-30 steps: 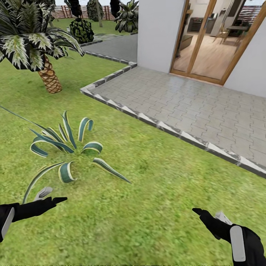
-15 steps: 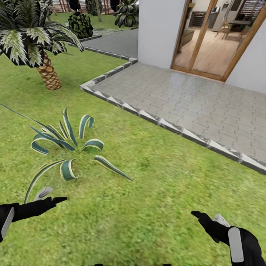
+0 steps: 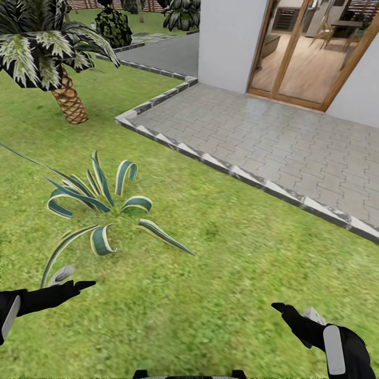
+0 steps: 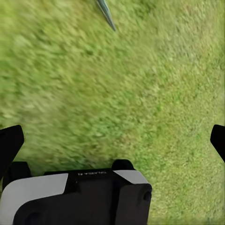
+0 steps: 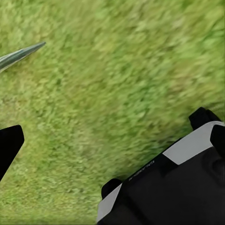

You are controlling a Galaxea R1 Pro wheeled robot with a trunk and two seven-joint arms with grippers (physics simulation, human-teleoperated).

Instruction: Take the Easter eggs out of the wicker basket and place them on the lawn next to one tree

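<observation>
We are out on the lawn (image 3: 226, 273) with both arms held low and nothing in either claw: the left gripper (image 3: 67, 280) sits at about eight o'clock in the head view, the right gripper (image 3: 300, 311) at about four o'clock, and each wrist view shows its two dark fingers standing wide apart over bare grass. The eggs and the basket do not appear, so we cannot speak for which way any egg points or how its long axis lies; that has to wait until we find them. Ahead at ten o'clock a striped agave-like plant (image 3: 97, 208) spreads its leaves, one tip reaching close to the left gripper, though how close is hard to judge from the head view. Beyond it at eleven o'clock stands a small palm (image 3: 67, 100), and from one to three o'clock a paved patio (image 3: 273, 142) with a raised stone kerb (image 3: 231, 171) leads to a glass door (image 3: 300, 58). The risks we see: driving forward could snag the left arm in those leaves or bump the base against the kerb, but the palm would do as the tree to put the eggs next to.
</observation>
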